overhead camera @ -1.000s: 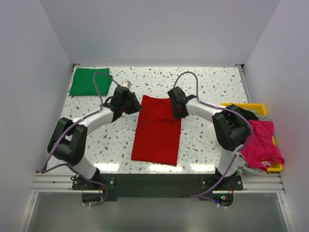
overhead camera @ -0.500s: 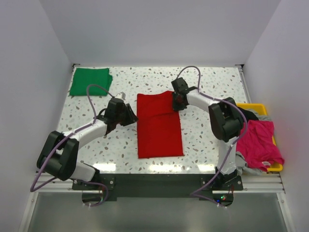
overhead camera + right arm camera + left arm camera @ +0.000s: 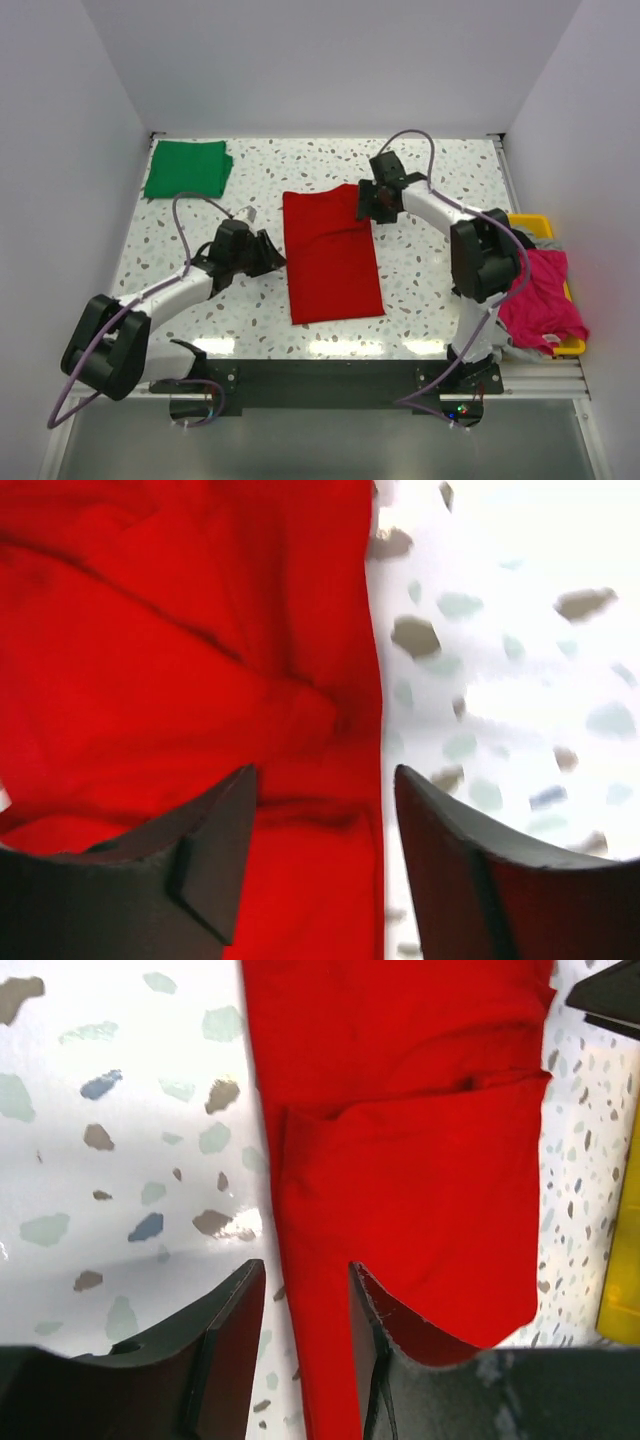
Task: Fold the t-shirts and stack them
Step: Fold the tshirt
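A bright red t-shirt (image 3: 335, 260) lies folded into a long rectangle in the middle of the table. The green t-shirt (image 3: 187, 168) lies folded at the back left corner. My left gripper (image 3: 275, 258) sits low at the red shirt's left edge. In the left wrist view its jaws (image 3: 305, 1270) stand apart over that edge of the red cloth (image 3: 420, 1160), which lies flat. My right gripper (image 3: 368, 207) hovers over the shirt's far right corner. It is wide open (image 3: 325, 775), with the red cloth (image 3: 180, 630) flat beneath it.
A yellow tray (image 3: 530, 222) at the right edge holds a magenta garment (image 3: 540, 300) and a black one (image 3: 515, 237). The tray's side (image 3: 625, 1260) also shows in the left wrist view. White walls close in the left, back and right sides of the speckled table.
The right gripper has opened and let go of the red shirt's far right corner. The left arm has drawn back toward the near left and its jaws have widened. The shirt now lies flat.
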`<state>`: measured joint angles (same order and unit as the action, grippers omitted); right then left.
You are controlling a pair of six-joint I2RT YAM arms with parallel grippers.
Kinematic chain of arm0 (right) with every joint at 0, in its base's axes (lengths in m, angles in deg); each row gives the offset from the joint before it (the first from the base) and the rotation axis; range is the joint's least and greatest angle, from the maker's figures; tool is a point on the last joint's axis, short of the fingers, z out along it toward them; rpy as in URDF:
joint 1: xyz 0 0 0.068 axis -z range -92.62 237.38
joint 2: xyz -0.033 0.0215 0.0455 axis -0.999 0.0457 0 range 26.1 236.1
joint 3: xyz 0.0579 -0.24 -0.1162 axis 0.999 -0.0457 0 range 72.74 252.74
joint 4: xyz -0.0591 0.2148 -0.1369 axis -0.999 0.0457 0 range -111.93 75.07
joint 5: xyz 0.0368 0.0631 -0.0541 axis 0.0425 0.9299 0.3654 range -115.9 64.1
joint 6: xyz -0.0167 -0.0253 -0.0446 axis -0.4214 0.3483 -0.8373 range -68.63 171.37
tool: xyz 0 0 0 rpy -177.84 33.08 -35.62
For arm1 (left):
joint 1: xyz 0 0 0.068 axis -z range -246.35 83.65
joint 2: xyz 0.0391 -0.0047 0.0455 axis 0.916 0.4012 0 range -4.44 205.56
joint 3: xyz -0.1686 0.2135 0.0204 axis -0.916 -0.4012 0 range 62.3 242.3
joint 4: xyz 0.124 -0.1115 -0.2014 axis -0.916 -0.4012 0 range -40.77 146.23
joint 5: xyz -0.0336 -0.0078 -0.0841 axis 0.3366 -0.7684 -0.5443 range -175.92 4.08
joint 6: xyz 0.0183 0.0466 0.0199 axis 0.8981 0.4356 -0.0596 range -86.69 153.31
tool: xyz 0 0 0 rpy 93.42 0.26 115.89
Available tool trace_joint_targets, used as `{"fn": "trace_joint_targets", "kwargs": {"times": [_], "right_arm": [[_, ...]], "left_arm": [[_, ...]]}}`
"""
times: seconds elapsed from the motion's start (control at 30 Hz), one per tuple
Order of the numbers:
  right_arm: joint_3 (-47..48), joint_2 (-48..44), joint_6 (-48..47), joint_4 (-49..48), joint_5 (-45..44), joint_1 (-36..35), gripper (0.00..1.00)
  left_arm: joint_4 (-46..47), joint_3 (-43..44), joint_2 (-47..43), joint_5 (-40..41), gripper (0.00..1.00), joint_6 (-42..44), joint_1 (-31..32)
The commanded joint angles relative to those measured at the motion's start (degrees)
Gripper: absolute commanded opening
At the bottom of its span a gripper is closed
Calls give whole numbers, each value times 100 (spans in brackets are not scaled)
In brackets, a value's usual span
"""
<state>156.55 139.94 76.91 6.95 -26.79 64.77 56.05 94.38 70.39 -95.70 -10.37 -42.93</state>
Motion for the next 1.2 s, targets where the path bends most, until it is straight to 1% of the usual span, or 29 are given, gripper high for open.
{"fn": "trace_joint_targets", "kwargs": {"times": [0.0, 0.03, 0.07, 0.13, 0.17, 0.23, 0.27, 0.33, 0.37, 0.4, 0.47, 0.57, 0.7, 0.8, 1.07, 1.17], "right_arm": [[-434, -1231, 258, 249, 80, 55, 63], [-636, -1616, 319, 206, 202, 64, 63], [-1125, -1846, 442, 49, 316, 64, 63], [-1629, -2207, 565, -67, 614, 64, 63], [-2127, -2574, 679, -137, 668, 55, 63], [-2735, -2971, 768, -277, 870, 55, 61], [-3313, -3338, 864, -400, 932, 46, 61], [-3861, -3701, 935, -506, 1011, 38, 61], [-4290, -3842, 1005, -533, 1029, 46, 61], [-4512, -4156, 1040, -585, 1081, 38, 61], [-5073, -4404, 1172, -760, 1222, 38, 61], [-5593, -4713, 1356, -998, 1336, 37, 61], [-5946, -4915, 1611, -1262, 1503, 29, 61], [-6139, -5082, 1787, -1324, 1547, 37, 61], [-6561, -5601, 2043, -1184, 1600, 37, 58], [-6798, -5689, 2113, -1271, 1697, 29, 56]], "left_arm": [[27, -227, -512, -77, 47, -140, 197], [27, -289, -661, -103, 48, -175, 302], [-155, -394, -732, -103, 48, -211, 347], [-323, -517, -960, 2, 48, -255, 496], [-350, -683, -1040, 11, 49, -325, 532], [-333, -877, -1224, -15, 49, -395, 654], [-333, -1035, -1242, -59, 49, -456, 690], [-307, -1168, -1330, -138, 49, -492, 821], [-315, -1255, -1374, -147, 49, -536, 883], [-342, -1300, -1418, -156, 50, -571, 945], [-281, -1449, -1593, -217, 52, -676, 1103], [-158, -1598, -1752, -226, 54, -817, 1270], [-70, -1687, -1796, -208, 54, -958, 1402], [185, -1783, -1787, -209, 52, -1107, 1534], [423, -2056, -1656, 107, 49, -1599, 1982], [467, -2126, -1655, 213, 46, -1748, 2105]]}}
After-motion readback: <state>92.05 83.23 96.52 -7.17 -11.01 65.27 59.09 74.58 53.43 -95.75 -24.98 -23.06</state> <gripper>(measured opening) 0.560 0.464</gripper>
